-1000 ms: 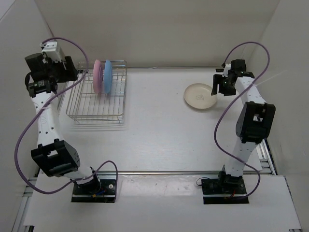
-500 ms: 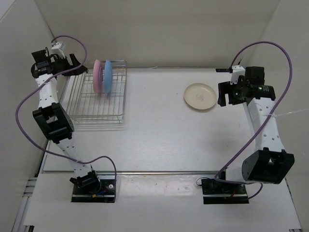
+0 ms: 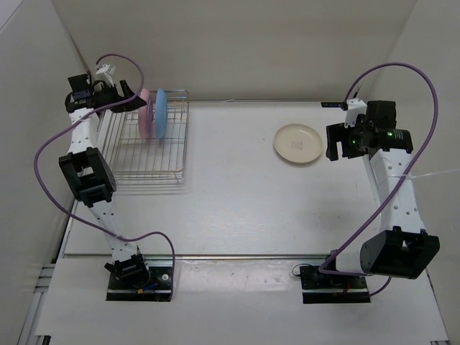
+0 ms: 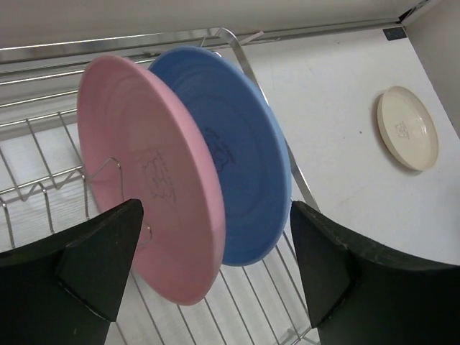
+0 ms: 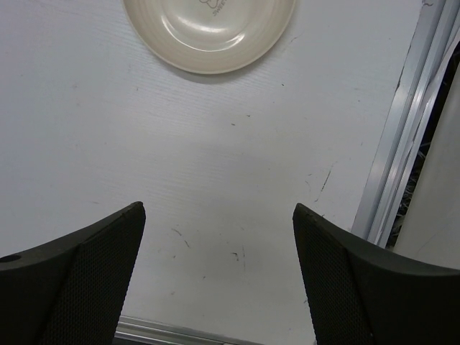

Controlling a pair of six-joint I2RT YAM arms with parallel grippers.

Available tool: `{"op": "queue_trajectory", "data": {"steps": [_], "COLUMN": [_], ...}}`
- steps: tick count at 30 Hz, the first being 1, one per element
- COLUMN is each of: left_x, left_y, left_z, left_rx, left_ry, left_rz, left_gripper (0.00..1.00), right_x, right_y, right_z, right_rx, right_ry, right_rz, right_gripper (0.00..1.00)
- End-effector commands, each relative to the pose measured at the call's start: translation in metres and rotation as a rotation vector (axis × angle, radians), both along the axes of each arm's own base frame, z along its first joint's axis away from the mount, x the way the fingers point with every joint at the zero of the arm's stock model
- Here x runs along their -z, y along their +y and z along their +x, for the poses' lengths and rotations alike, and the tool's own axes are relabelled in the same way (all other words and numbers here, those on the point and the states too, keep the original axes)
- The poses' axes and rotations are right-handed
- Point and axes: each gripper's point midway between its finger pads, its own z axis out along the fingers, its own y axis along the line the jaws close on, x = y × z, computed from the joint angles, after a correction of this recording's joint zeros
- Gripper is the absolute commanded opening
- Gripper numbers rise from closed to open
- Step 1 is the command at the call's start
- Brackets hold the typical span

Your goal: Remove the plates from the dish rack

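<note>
Left wrist view: the pink plate [image 4: 151,172] and blue plate [image 4: 244,144] stand on edge in the dish rack [image 4: 43,194], propped by its wires. They are just ahead of my left pincer [image 4: 215,244], which is spread wide and touches nothing. My right pincer [image 5: 217,215], also spread and empty, hangs over the desk [image 5: 86,129]. The cream plate [image 5: 208,25] lies flat just ahead of it, already unloaded by my judgement.

Silver dish rack [image 3: 141,162], pink plate [image 4: 144,144], light blue plate [image 4: 244,165], cream plate [image 5: 208,29], white table [image 5: 215,180].
</note>
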Motion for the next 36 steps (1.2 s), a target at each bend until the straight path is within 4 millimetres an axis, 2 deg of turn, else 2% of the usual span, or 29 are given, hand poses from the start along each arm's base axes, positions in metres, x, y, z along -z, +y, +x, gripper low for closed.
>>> {"op": "queue_trajectory", "data": {"steps": [1,4,5,6,7,8,9,11,12,16,17,18,20,21,22,24,29,30,36], "left_x": [-0.021,-0.010,-0.009,0.000,0.001,0.001,0.007,0.007,0.003,0.015,0.011,0.018,0.018,0.018,0.018,0.018,-0.012,-0.010,-0.068], "left_y": [-0.008,-0.017,-0.015,-0.015,-0.014,-0.013,-0.013,-0.013,-0.013,-0.013,-0.012,-0.012,-0.012,-0.012,-0.012,-0.013,-0.018,-0.018,-0.022], "left_z": [-0.002,0.000,0.001,0.001,0.002,0.002,0.003,0.003,0.004,0.005,0.006,0.006,0.006,0.006,0.006,0.002,-0.006,-0.008,-0.025], "left_rx": [0.033,0.036,0.026,0.026,0.017,0.020,0.020,0.020,0.020,0.020,0.020,0.023,0.023,0.023,0.023,0.023,0.038,0.038,0.043], "left_ry": [-0.054,-0.029,-0.027,-0.008,-0.007,-0.012,-0.002,-0.002,-0.010,0.017,0.007,0.022,0.022,0.022,0.022,0.031,-0.020,-0.007,-0.088], "left_rz": [-0.009,-0.007,-0.001,-0.007,-0.002,0.005,0.002,0.002,0.004,-0.004,-0.001,-0.001,-0.001,-0.001,-0.001,-0.004,0.002,-0.002,-0.001], "left_gripper": [0.94,0.86,0.80,0.77,0.75,0.64,0.60,0.51,0.43,0.41,0.39,0.34,0.27,0.15,0.11,0.11,0.11,0.11,0.11], "right_x": [0.002,0.001,0.004,0.004,0.003,0.004,0.003,0.007,0.007,0.005,0.008,0.008,0.011,0.011,0.013,0.016,0.020,0.023,0.029], "right_y": [0.001,0.004,0.006,0.006,0.006,0.006,0.006,0.007,0.007,0.008,0.008,0.008,0.006,0.006,0.006,0.006,0.008,0.008,0.010], "right_z": [-0.005,-0.006,-0.007,-0.007,-0.005,-0.007,-0.005,-0.007,-0.007,-0.005,-0.004,-0.004,-0.004,-0.004,-0.003,-0.002,0.001,0.000,0.001], "right_rx": [-0.009,-0.009,-0.007,-0.007,-0.007,-0.007,-0.007,-0.013,-0.013,-0.006,-0.006,-0.006,0.000,0.000,0.000,0.007,0.001,0.001,0.002], "right_ry": [0.005,-0.003,0.008,0.008,-0.003,-0.002,-0.011,-0.001,-0.001,-0.008,-0.008,-0.008,-0.006,-0.006,0.003,0.005,0.006,0.015,0.027], "right_rz": [0.000,0.015,0.030,0.030,0.029,0.029,0.028,0.036,0.036,0.041,0.041,0.041,0.035,0.035,0.035,0.041,0.048,0.049,0.063], "right_gripper": [0.87,0.87,0.87,0.87,0.87,0.87,0.87,0.87,0.87,0.87,0.87,0.87,0.87,0.87,0.87,0.85,0.85,0.85,0.85]}}
